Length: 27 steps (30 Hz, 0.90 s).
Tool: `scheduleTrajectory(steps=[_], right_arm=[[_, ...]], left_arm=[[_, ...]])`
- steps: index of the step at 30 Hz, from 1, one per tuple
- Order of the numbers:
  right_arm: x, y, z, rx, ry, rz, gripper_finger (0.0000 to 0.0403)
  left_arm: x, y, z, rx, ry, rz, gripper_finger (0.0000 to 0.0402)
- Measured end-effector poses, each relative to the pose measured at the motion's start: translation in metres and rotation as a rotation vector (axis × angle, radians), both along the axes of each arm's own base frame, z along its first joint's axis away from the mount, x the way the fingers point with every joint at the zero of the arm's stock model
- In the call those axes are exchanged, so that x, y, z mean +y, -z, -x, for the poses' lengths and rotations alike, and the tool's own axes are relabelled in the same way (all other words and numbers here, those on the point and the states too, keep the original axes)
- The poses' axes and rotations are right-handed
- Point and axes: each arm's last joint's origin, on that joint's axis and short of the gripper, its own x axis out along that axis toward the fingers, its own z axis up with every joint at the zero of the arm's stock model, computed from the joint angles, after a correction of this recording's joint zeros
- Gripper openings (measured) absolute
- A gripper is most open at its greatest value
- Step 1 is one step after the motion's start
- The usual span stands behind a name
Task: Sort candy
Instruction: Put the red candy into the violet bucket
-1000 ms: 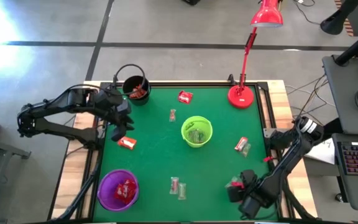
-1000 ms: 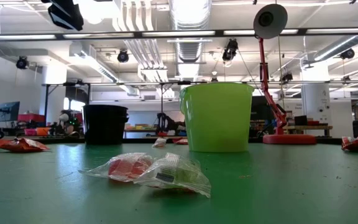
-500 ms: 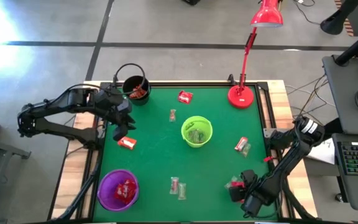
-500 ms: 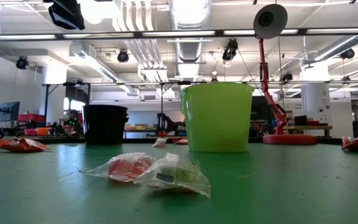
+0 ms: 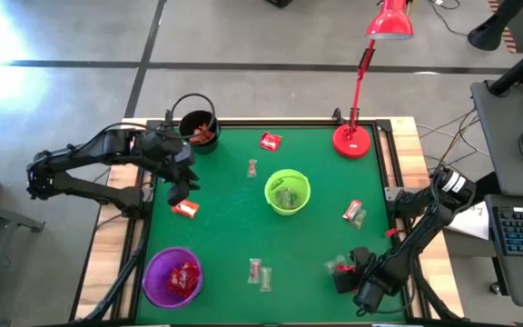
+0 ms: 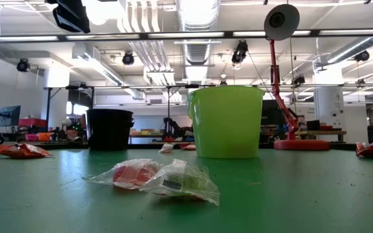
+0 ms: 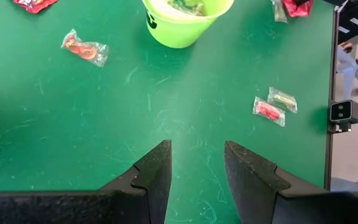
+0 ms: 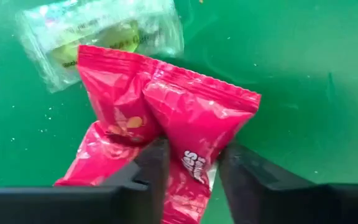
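Wrapped candy lies scattered on the green table. At the near right corner, my right gripper (image 5: 345, 272) points down and is shut on a red candy (image 8: 166, 118). A clear pale candy (image 8: 98, 31) lies just beyond it. My left gripper (image 5: 178, 188) hangs open above the table's left side, nothing between its fingers (image 7: 160, 177). A red candy (image 5: 186, 209) lies on the table just below it. Other candy lies near the lamp (image 5: 271, 141), beside the green cup (image 5: 252, 168), at the right (image 5: 353, 213) and near the front (image 5: 260, 272). My right gripper pinches the red candy between its two fingers (image 8: 151, 168), by the wrapper's crumpled middle toward one end (image 8: 191, 155). The fingers come from above, pointing down. The wrapper is creased and bunched at the hold. Its far end spreads out against the clear pale candy on the table.
Three cups stand on the table: a black cup (image 5: 198, 132) at the far left corner, a green cup (image 5: 287, 192) in the middle and a purple cup (image 5: 172, 276) at the near left. All three have candy in them. A red desk lamp (image 5: 352, 141) stands at the far right.
My right gripper has come down onto the candy at the table's near right corner, tipping more steeply downward. The candy there has shifted slightly toward the table's left.
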Motion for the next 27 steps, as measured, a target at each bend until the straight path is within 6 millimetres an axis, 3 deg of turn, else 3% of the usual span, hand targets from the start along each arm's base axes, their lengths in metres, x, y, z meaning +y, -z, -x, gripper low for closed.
scheduleTrajectory(steps=[6, 11, 16, 27], right_arm=[[0.0, 0.0, 0.0, -0.006, -0.034, 0.01, 0.0021], [0.006, -0.01, -0.004, -0.015, -0.065, -0.002, 0.0014], [0.023, -0.04, -0.012, -0.049, -0.133, -0.036, 0.0013], [0.021, -0.1, -0.02, -0.125, -0.164, 0.219, 0.0012]], left_arm=[[0.0, 0.001, -0.002, 0.006, 0.0, 0.001, 0.013], [0.0, 0.001, -0.002, 0.008, 0.001, 0.001, 0.013], [-0.002, 0.004, 0.001, 0.048, 0.039, 0.035, 0.013], [-0.003, 0.005, 0.003, 0.072, 0.036, 0.079, 0.013]])
